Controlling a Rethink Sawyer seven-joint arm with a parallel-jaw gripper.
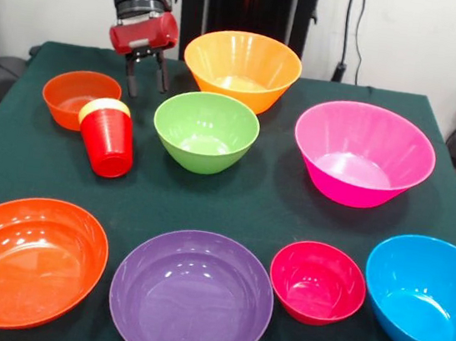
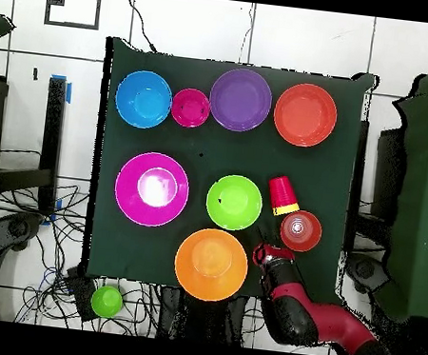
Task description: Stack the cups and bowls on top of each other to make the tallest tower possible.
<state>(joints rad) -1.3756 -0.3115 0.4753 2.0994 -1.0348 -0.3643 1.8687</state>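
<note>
My gripper [image 1: 148, 89] hangs open and empty above the table's back left, between the small orange bowl [image 1: 78, 94] and the light orange bowl [image 1: 242, 65]. In the overhead view the gripper [image 2: 265, 252] is beside the small orange bowl [image 2: 301, 231]. The red cup [image 1: 109, 145] lies tipped on its side with the yellow cup [image 1: 105, 107] showing at its rim end, against the small orange bowl. The green [image 1: 205, 130], magenta-pink [image 1: 362, 153], orange-red [image 1: 24, 260], purple [image 1: 191, 298], crimson-pink [image 1: 317, 281] and blue [image 1: 426, 293] bowls each stand upright and apart.
A dark green cloth [image 1: 266, 201] covers the table. A small green round thing [image 2: 106, 300] lies off the table among cables. Black posts [image 1: 250, 5] stand behind the light orange bowl.
</note>
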